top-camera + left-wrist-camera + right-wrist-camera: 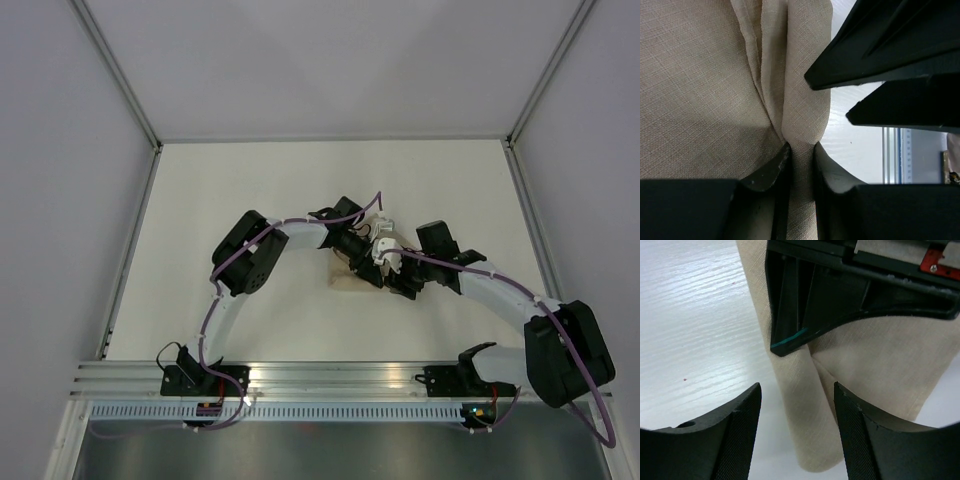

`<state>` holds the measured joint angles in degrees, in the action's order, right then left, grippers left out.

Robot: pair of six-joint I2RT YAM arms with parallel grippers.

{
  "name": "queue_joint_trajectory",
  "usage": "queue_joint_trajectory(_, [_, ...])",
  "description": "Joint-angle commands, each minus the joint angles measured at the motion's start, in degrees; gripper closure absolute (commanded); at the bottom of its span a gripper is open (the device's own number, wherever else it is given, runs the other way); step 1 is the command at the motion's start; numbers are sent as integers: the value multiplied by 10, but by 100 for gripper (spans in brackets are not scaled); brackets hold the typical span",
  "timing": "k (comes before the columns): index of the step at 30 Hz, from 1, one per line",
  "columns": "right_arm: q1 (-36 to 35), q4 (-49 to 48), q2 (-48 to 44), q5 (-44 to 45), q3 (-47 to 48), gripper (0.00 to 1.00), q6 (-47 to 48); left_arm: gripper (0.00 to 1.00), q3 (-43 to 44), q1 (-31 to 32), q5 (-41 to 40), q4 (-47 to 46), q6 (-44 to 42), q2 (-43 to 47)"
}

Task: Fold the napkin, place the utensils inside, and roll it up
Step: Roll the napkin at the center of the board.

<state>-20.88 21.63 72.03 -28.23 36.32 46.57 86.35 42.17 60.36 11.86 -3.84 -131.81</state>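
The beige napkin (349, 281) lies partly rolled at the table's centre, mostly covered by both grippers. In the left wrist view my left gripper (801, 151) is shut on the rolled edge of the napkin (805, 107), with cloth pinched between its jaws. My right gripper (797, 390) is open and straddles the end of the napkin roll (807, 415) without touching it. The left gripper's black finger (840, 290) rests on the cloth just beyond. From above, the left gripper (384, 258) and right gripper (400, 284) meet over the napkin. The utensils are hidden.
The white table (220, 200) spreads around the napkin on all sides. Grey walls enclose it at the left, back and right. A metal rail (330, 376) holding both arm bases runs along the near edge.
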Motion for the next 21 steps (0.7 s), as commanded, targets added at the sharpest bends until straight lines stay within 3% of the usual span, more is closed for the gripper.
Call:
queue_joint_trajectory(1, [-25,-64,17,42,-7,34,6,98,-19,4,-69,90,4,-56])
queue_joint_trajectory(9, [-82,-107,62,79,-25,39,-3,96,-7,3,-73,94,17,-64])
queue_joint_trajectory(12, [-84,-124,79,98,-31,52,-7,93,-4,2,-74,93,23,-64])
queue_joint_trajectory(15, [-84,-139,88,112,-41,72,-14,89,-1,-1,-94,91,32,-62])
queue_joint_trajectory(16, [-83,-131,91,106,-38,83,-19,86,-2,-3,-113,88,49,-59])
queue_joint_trajectory(21, [-76,-94,121,79,-7,100,-21,68,-50,-10,-136,-30,154,1])
